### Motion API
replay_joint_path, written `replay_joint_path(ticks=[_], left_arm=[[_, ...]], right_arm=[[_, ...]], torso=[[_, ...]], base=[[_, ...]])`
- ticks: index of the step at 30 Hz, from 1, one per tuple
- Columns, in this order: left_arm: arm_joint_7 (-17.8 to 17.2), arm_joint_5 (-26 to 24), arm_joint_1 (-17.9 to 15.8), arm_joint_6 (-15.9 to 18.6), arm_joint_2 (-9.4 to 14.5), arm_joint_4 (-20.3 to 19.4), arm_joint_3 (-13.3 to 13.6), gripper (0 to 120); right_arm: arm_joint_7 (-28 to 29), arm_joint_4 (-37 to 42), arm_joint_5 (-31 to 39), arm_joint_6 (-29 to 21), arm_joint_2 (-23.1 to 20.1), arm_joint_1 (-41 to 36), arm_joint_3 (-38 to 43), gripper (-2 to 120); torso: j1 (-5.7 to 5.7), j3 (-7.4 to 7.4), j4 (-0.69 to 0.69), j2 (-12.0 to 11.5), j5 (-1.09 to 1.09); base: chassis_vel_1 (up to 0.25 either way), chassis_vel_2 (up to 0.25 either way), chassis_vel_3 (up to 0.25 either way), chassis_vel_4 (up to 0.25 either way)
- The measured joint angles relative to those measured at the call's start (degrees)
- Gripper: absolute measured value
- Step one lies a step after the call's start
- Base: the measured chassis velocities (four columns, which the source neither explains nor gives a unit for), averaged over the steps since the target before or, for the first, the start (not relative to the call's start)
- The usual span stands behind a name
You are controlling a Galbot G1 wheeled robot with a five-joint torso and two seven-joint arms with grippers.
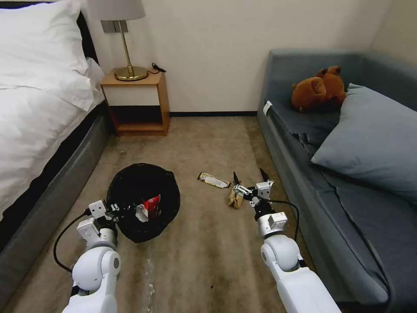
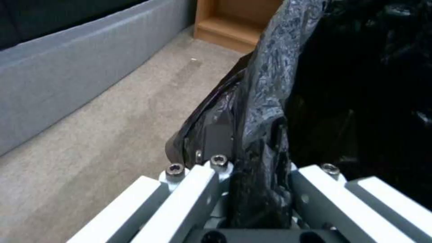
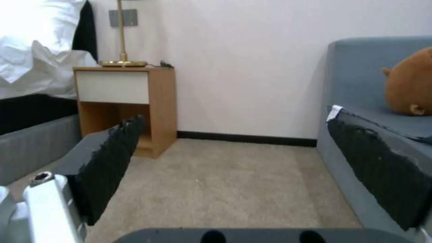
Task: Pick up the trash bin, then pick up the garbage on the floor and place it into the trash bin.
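Low in the head view, my left gripper (image 1: 114,208) sits at the lower left, jaws clamped on the rim of the trash bin (image 1: 143,201); the left wrist view shows the crinkly black bag (image 2: 265,111) pinched between them. That liner is thin and slippery, so I judge my grip sound only if the hard rim sits under the film. The bin looks light. Inside it lies a red-and-white snack packet (image 1: 148,208).

Right of centre, my right gripper (image 1: 252,183) hangs with jaws wide apart and nothing between them, pads (image 3: 112,158) bare in the right wrist view. Just beside it on the carpet (image 1: 208,243) rests the crumpled tan paper (image 1: 236,198): soft, weightless, likely to squash, so I would pinch across its bulk. A little beyond, toward centre, lies the long yellow-black bar wrapper (image 1: 213,180), flat and slick, best taken across its narrow width.

Farther up, the grey sofa (image 1: 304,169) holds a brown teddy bear (image 1: 319,89), upper right; a wooden nightstand (image 1: 137,104) stands upper left.
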Motion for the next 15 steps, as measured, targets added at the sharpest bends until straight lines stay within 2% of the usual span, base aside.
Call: replay_joint_path(ticks=[15], left_arm=[[0.03,-0.07,0.64,-0.03,-0.09,-0.16,-0.09,1]], right_arm=[[-0.02,-0.03,0.05,0.09,0.01,-0.62,-0.05,100]], torso=[[0.0,0.0,0.0,0.0,0.0]], base=[[-0.081,0.085,0.081,-0.09]])
